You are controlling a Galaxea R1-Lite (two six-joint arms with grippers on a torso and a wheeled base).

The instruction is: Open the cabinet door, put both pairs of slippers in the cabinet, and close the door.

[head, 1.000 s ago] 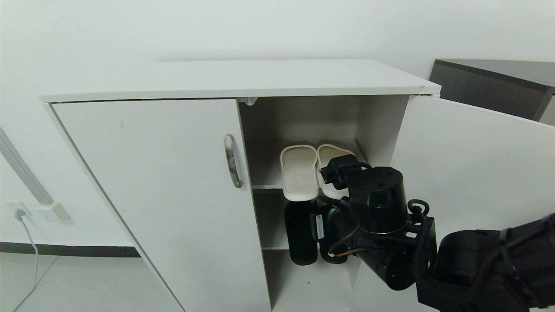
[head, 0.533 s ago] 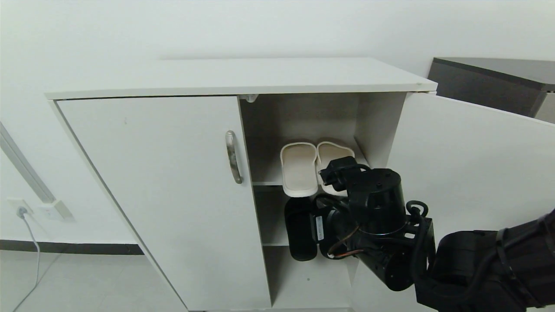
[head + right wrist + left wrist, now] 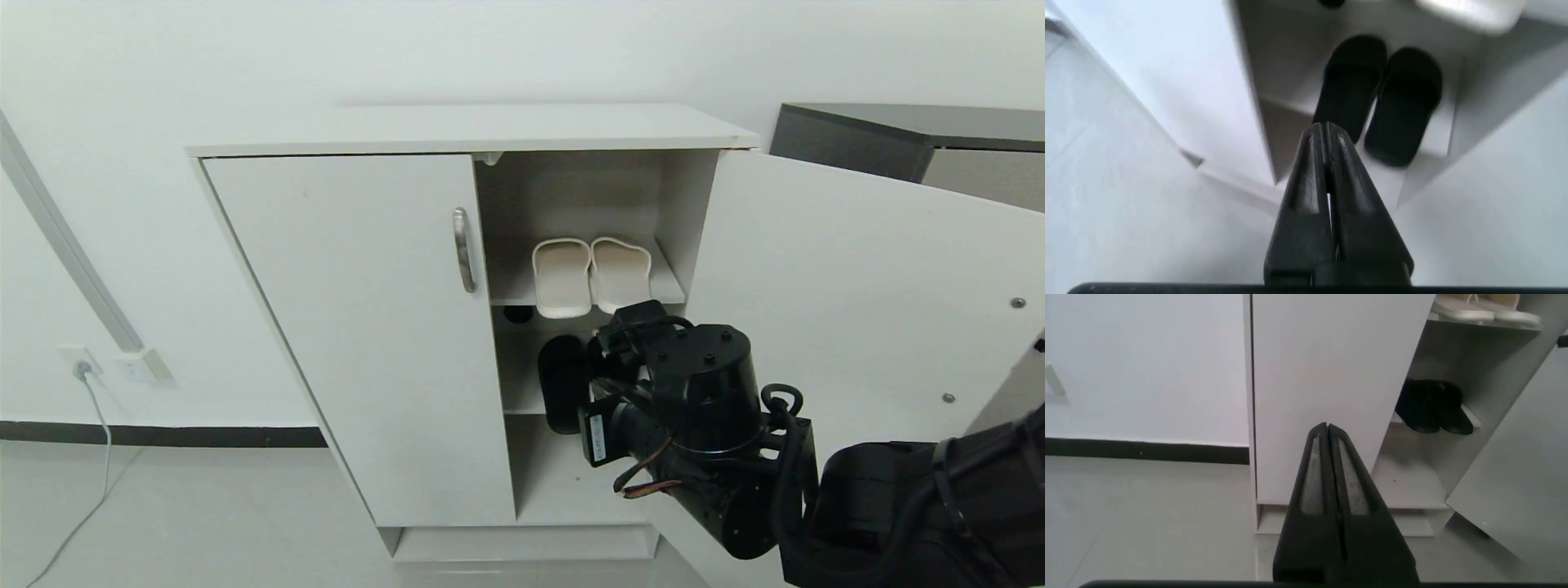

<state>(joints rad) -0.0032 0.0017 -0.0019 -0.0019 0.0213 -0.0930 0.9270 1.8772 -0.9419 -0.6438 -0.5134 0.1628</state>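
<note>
The cream rubber slippers [image 3: 592, 276] and black rubber slippers [image 3: 1380, 94] are shelved; only the white cabinet door [image 3: 857, 286], open at 3 o'clock, needs closing, with left tool [image 3: 1327, 431] and right tool [image 3: 1328, 135] both pinched together, empty.

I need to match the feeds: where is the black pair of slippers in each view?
Head view: black slippers on the middle shelf, under the white slippers, partly hidden by the right arm.
Left wrist view: on the same shelf, just past the closed door.
Right wrist view: both side by side on the shelf, beyond the right hand.
Shared landmark: the closed door, whose edge runs beside the slippers in every view.
</note>
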